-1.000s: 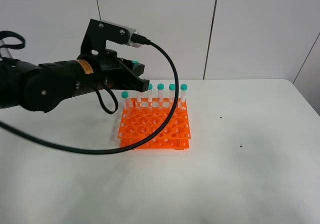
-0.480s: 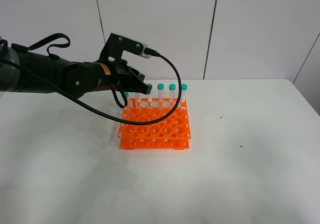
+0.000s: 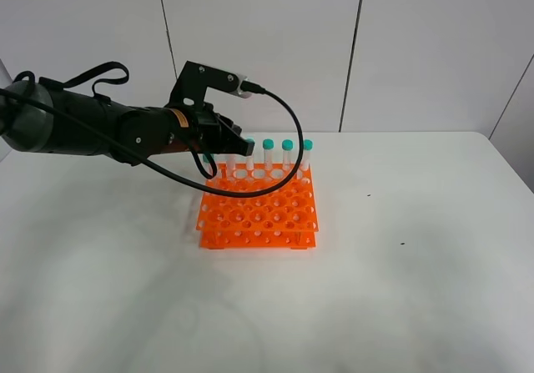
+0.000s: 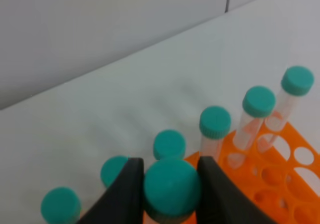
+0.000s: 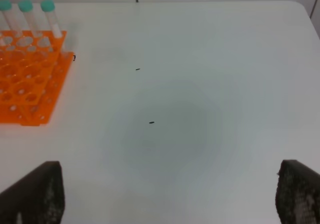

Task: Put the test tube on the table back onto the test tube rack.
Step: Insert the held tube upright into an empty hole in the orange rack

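Swinging in since a second ago, the left arm has pulled back toward the far row of the test tube rack [image 3: 259, 210], and the left gripper [image 3: 236, 143] now hangs over the rack's back-left corner; over the last half second it barely shifts. From the left wrist we get the close look: two dark fingers [image 4: 127, 194] are pinched against either side of one teal cap, so the test tube [image 4: 171, 189] is up in the claw, off the table [image 3: 400, 289] and just in front of the rack's back row. Whether its tip has entered a hole cannot be told, as the body is hidden below the cap. Behind it, count them, six other tubes [image 4: 215, 122] stand upright in a line along that back row, each with a teal cap. One black cable [image 3: 288, 152] loops from the wrist camera down across the rack. Over to the right gripper [image 5: 170, 169]: its two fingers are spread wide at the frame's corners with nothing between them, over bare table well to the right of the rack, where two dark specks [image 5: 151, 122] sit.
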Robot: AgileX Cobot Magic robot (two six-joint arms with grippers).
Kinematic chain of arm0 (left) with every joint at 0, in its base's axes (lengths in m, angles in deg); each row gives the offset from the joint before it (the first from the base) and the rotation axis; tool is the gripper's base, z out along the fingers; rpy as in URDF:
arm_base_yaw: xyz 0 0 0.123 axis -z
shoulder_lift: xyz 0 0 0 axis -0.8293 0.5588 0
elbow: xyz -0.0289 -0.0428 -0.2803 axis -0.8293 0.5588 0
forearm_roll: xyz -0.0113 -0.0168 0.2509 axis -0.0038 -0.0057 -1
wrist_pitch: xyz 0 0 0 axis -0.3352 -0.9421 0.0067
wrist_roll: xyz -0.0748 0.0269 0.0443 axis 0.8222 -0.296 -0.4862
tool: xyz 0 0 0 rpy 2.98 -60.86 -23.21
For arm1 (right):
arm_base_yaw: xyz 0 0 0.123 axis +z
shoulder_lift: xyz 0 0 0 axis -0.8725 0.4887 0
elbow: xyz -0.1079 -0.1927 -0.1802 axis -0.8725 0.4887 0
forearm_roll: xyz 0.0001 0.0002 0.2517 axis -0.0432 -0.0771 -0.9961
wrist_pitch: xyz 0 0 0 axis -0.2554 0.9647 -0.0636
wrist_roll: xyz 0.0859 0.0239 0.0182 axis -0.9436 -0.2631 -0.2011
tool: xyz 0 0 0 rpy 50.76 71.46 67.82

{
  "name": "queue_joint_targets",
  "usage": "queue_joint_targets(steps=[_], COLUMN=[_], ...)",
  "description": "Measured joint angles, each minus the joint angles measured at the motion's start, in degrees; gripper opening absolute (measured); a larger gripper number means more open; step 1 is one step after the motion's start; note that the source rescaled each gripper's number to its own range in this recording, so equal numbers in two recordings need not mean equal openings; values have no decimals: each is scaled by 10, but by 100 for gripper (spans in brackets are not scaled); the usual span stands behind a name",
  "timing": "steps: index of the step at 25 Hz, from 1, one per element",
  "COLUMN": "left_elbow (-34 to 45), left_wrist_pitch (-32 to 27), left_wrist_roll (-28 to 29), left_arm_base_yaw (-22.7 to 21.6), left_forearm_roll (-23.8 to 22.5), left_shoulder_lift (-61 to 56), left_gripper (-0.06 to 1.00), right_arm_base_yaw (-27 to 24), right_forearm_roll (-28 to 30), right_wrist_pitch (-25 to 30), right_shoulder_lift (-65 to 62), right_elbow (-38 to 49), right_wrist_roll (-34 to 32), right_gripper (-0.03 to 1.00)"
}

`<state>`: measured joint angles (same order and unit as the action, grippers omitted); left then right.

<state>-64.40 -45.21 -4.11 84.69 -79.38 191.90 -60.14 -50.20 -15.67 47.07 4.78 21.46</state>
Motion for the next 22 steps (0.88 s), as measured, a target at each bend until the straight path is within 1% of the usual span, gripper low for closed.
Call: queue_joint_targets(steps=[6,15,21,22], left_elbow=[-6,-6,-6,-6], left_wrist_pitch=[3,13,13,20], left_wrist_roll=[4,13,40,41], left_arm_base_yaw=[-14,-13,-13,-13], left_forearm_roll=[-13,-14,-14,-14], left_shoulder_lift=[17,20,25,30], left_gripper=[0,0,0,0], right_arm_base_yaw=[0,0,0,0], right_forearm_roll=[0,0,0,0], right_wrist_pitch=[0,0,0,0], right_shoulder_lift=[0,0,0,0], right_elbow=[0,0,0,0], right_wrist_roll=[0,0,0,0], right_gripper=[92,92,92,92])
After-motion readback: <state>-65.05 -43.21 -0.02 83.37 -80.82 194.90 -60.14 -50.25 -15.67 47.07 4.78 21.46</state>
